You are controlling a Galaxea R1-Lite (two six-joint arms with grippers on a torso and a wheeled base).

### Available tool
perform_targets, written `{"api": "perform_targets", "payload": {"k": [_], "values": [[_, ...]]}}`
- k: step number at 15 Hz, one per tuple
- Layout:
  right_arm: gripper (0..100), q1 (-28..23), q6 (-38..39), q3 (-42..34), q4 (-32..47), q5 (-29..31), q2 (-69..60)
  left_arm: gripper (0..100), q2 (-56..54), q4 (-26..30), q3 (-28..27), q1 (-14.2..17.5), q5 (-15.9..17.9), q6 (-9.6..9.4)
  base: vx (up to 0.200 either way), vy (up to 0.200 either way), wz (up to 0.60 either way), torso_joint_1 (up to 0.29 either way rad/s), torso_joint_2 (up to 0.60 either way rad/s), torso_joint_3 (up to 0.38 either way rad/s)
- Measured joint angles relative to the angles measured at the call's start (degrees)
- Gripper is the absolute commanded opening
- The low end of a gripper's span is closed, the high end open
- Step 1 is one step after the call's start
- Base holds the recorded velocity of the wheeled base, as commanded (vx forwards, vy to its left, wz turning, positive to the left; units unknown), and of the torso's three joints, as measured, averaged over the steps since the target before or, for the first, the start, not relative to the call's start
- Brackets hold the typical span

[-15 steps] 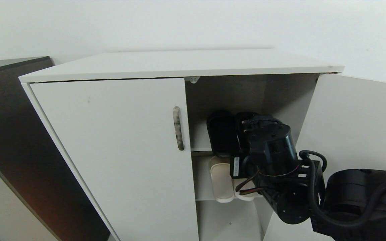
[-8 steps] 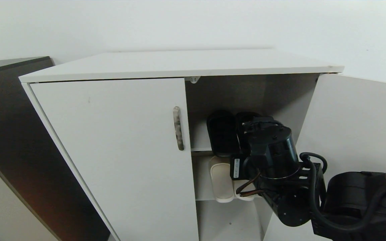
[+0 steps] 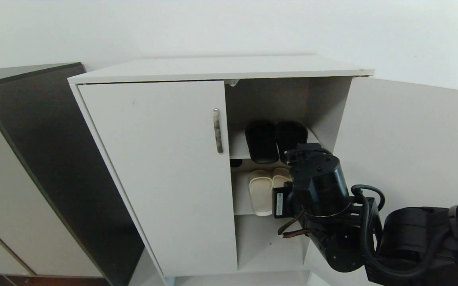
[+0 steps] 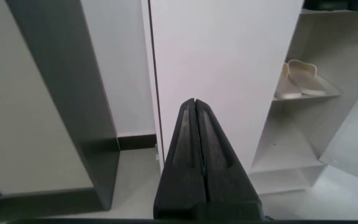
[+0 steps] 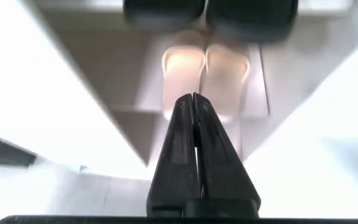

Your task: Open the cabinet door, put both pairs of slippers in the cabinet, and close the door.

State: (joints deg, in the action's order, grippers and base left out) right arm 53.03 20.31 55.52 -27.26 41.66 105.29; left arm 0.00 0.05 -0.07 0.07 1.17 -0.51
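Note:
The white cabinet (image 3: 221, 69) has its right door (image 3: 412, 139) swung wide open and its left door (image 3: 165, 167) closed. A black pair of slippers (image 3: 275, 141) lies on the upper shelf, toes inward. Below it, a white pair of slippers (image 3: 261, 190) rests on the middle shelf. My right gripper (image 3: 305, 151) hovers shut and empty just outside the opening, in front of the white slippers (image 5: 207, 71) and under the black slippers (image 5: 210, 9). My left gripper (image 4: 195, 102) is shut and empty, low down before the closed left door (image 4: 216, 74); the white slippers (image 4: 303, 78) show beside it.
A metal handle (image 3: 217, 131) runs down the closed door's inner edge. A dark-sided cabinet (image 3: 46, 159) stands close on the left. The bottom compartment (image 3: 264, 246) holds nothing. A white wall rises behind.
The head camera has pulled back, so the whole cabinet looks smaller and shifted. My right gripper has drawn out of the upper shelf, uncovering the black slippers.

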Motion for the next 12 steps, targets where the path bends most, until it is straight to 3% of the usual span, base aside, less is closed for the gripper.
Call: {"api": "perform_targets", "payload": {"k": [10,12], "values": [[0,-0.37,0.0,-0.28,-0.02,0.0,0.57,0,0.0,0.0,-0.02,0.0,0.0,-0.02,-0.2,0.0,0.0,0.001,0.0,0.004],[0,-0.8,-0.01,-0.37,-0.09,0.0,0.69,0,0.0,-0.02,-0.02,-0.05,-0.02,-0.02,0.0,0.0,0.0,0.0,0.0,0.0]]}}
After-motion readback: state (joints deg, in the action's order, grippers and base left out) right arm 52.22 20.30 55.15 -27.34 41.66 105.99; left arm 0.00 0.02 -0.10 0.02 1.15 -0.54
